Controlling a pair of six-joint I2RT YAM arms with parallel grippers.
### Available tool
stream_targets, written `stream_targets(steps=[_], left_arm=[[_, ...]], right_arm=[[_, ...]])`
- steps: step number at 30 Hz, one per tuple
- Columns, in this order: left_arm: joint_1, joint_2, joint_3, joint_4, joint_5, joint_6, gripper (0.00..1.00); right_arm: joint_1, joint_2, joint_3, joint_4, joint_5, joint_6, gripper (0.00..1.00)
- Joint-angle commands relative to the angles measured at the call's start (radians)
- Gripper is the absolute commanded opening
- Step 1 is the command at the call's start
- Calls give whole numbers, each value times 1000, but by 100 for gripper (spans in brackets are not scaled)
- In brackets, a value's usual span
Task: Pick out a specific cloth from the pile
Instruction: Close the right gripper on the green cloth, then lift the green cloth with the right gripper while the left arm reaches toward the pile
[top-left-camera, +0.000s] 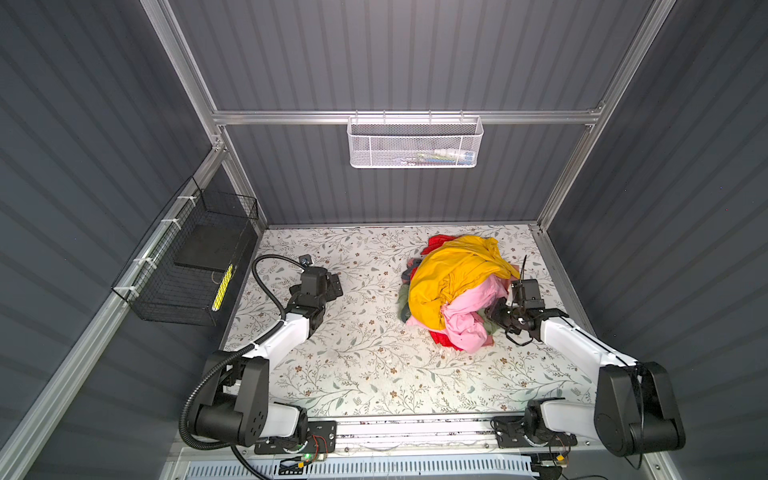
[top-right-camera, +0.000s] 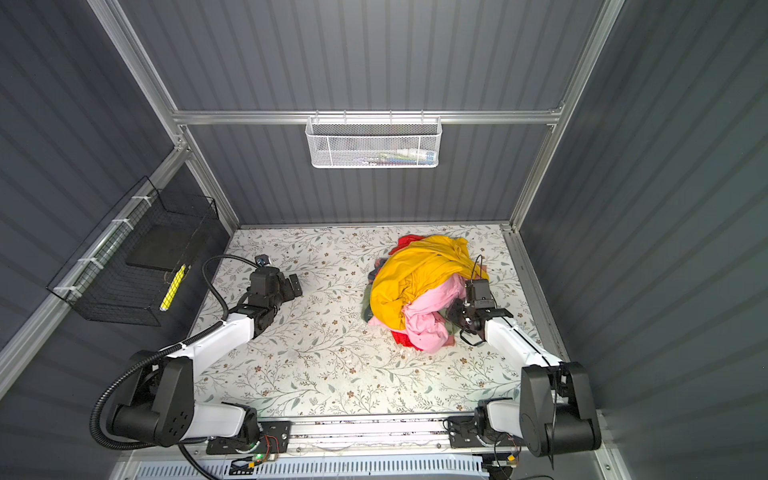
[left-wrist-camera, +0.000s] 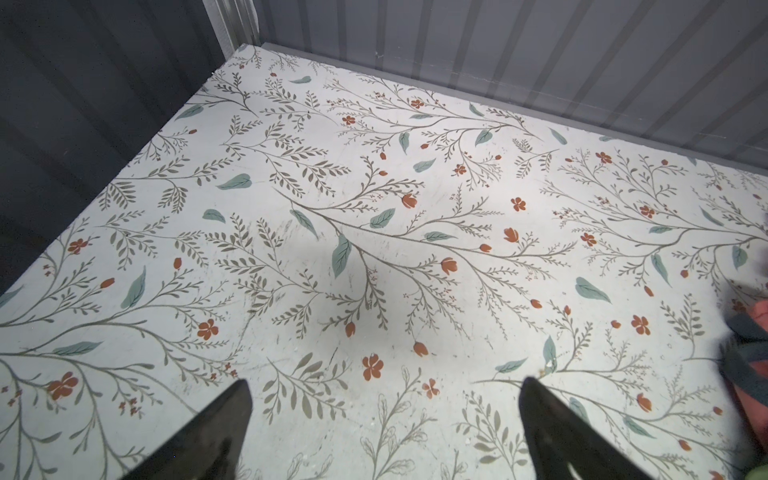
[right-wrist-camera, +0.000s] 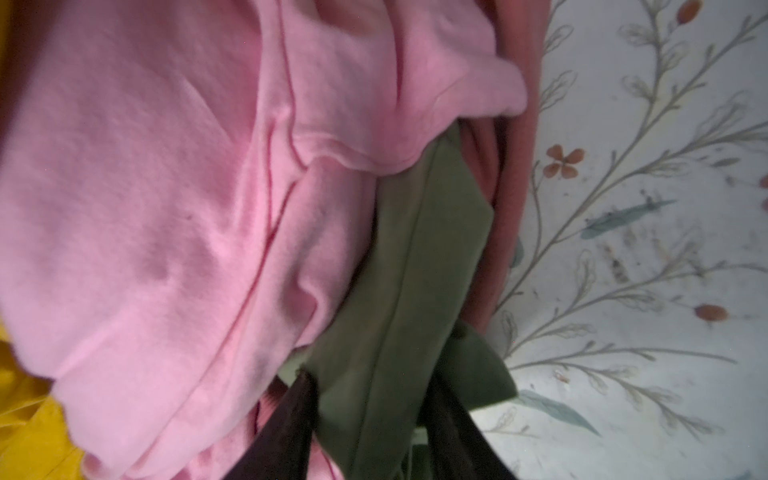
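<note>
— At the pile's right flank, where was the cloth?
— Under the pink garment; your right tool pinched its green fold. Your left tool stood open over the desk.

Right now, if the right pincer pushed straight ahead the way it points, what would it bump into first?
The right pincer would first meet the green cloth, already lying between its fingers; the pink garment lies just beyond, though depth is unclear.
</note>
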Motion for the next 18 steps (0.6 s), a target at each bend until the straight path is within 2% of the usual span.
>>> stream_targets(steps=[1,5,8,13,18], left_arm=[[4,-27,-13,-19,6,-18,100],[4,-28,-7,-27,4,-17,100],[3,-35,-8,-33,1,-13,100],[1,-26,-1,-23,120,38,100],[-9,-4,5,-22,135,42,100]], right_arm=[[-4,30,-2,36,-19,-23,41],[-4,36,19,55,-32,-21,15],[-3,-44,13,54,10,-22,1],[-3,-260,-33,79,57,-15,0],[-3,-356,-7,47,44,-26,0]])
